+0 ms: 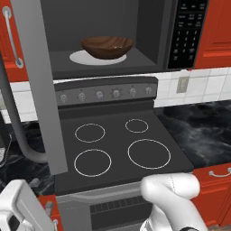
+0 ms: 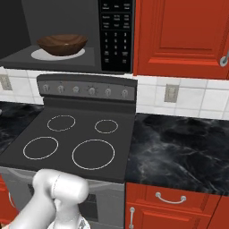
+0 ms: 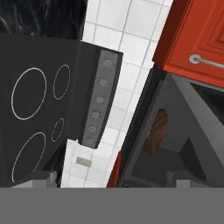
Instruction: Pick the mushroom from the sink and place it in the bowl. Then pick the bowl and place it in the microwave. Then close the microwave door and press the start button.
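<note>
Bowl (image 1: 107, 47): wide, shallow, dark brown wood with visible grain. It sits upright inside the microwave (image 1: 149, 36), on the white round turntable (image 1: 81, 57), toward the right half of that plate. From the right base view the bowl (image 2: 61, 44) is seen in the same place, left of the black keypad panel (image 2: 115, 33). In the hand view the bowl (image 3: 158, 131) appears edge-on, as a brown curve inside the grey cavity. Whether the mushroom lies in the bowl cannot be told; the inside of the bowl is too dark and too small to read.

Microwave door (image 1: 38, 85): grey-framed, swung fully open toward the left, its edge hanging down in front of the stove. A long grey bar handle (image 1: 16, 122) curves along its outer side.

Stove (image 1: 117, 149): black glass top with four white burner rings, directly below the microwave. A grey back panel carries a row of six knobs (image 1: 116, 93).

Surroundings: black marbled counter (image 2: 179, 143) on both sides of the stove, white tiled wall with a wall outlet (image 2: 171, 93), red cabinets (image 2: 183, 36) above and below with silver handles.

Gripper (image 3: 113, 178): the two dark finger tips stand at the bottom of the hand view, spread as wide apart as they go, with nothing between them and nothing held. They are well apart from the bowl and from the door, pointing toward the open microwave.
</note>
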